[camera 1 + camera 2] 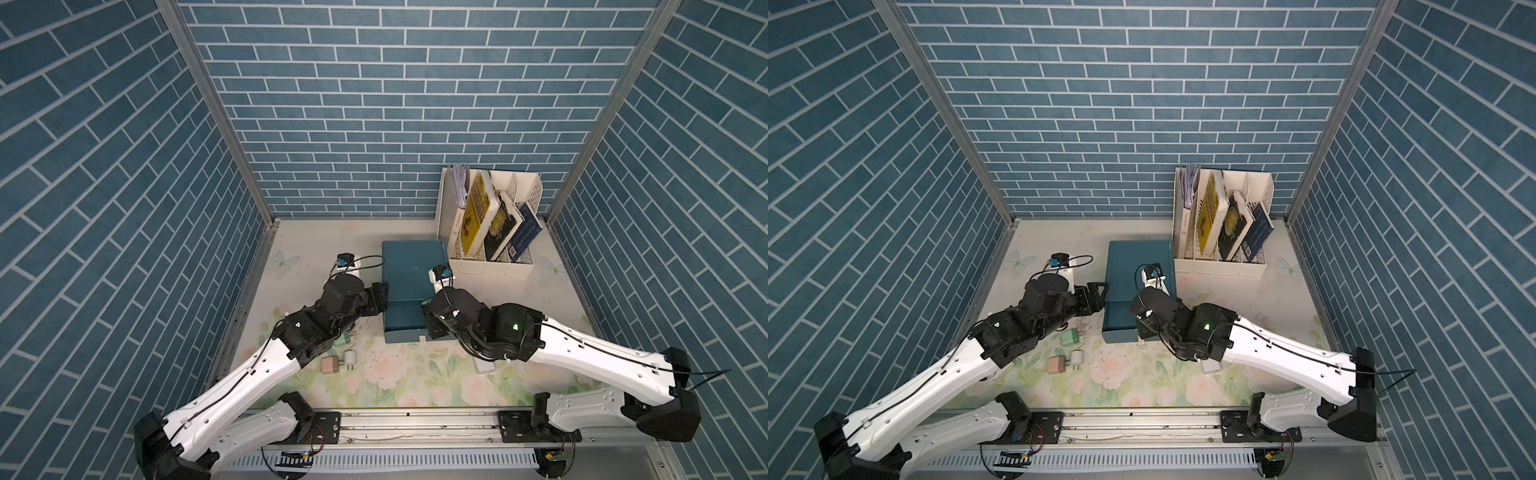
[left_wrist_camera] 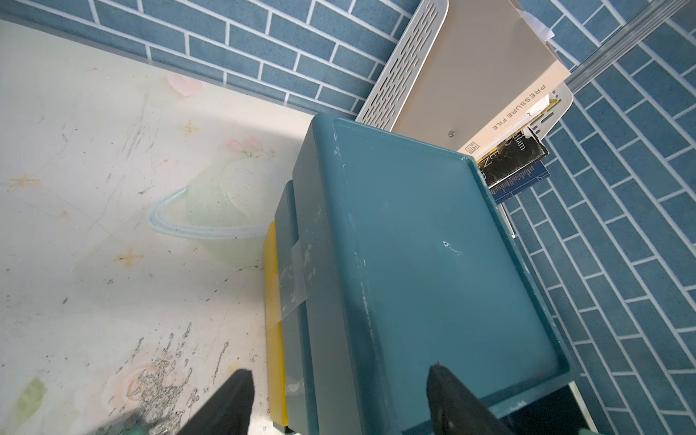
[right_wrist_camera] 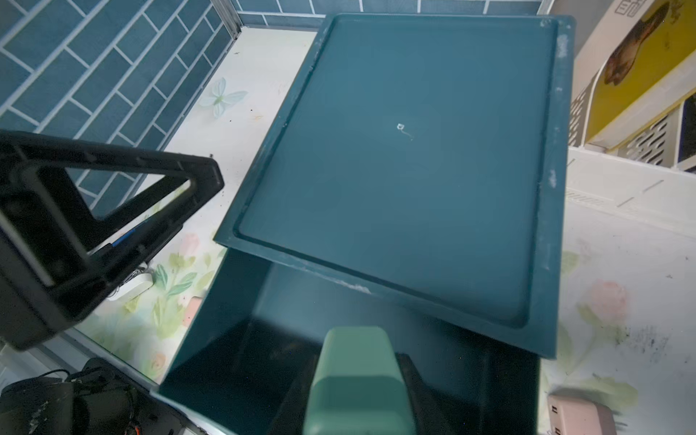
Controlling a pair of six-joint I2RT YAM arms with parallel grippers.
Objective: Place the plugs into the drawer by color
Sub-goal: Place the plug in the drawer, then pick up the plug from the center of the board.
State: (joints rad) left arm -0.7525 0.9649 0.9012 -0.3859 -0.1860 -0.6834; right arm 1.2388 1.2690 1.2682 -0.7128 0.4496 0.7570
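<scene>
right jaws: clenched on a green plug (image 3: 357, 376), held over the open top drawer (image 3: 241, 339) of the chest (image 1: 409, 266). the drawer floor under the plug is dark and its contents are unclear.

left jaws: spread, nothing held, straddling the chest's left top edge. whether they touch it cannot be told.

other plugs: second green plug (image 1: 1070, 336), pink plug (image 1: 1055, 365) and white plug (image 1: 1077, 357) lie on the desk on the near side of the left jaws, close by the left arm. second pink plug (image 3: 580, 414) lies on the desk just right of the right jaws, beside the drawer.

around: white book rack (image 1: 490, 262) with leaning books (image 1: 478, 216) stands beyond the right jaws, just beside the chest. a yellow strip (image 2: 273, 301) is taped at the chest's base.

surface, room: scuffed floral desk (image 1: 415, 374); blue brick walls (image 1: 374, 104).
</scene>
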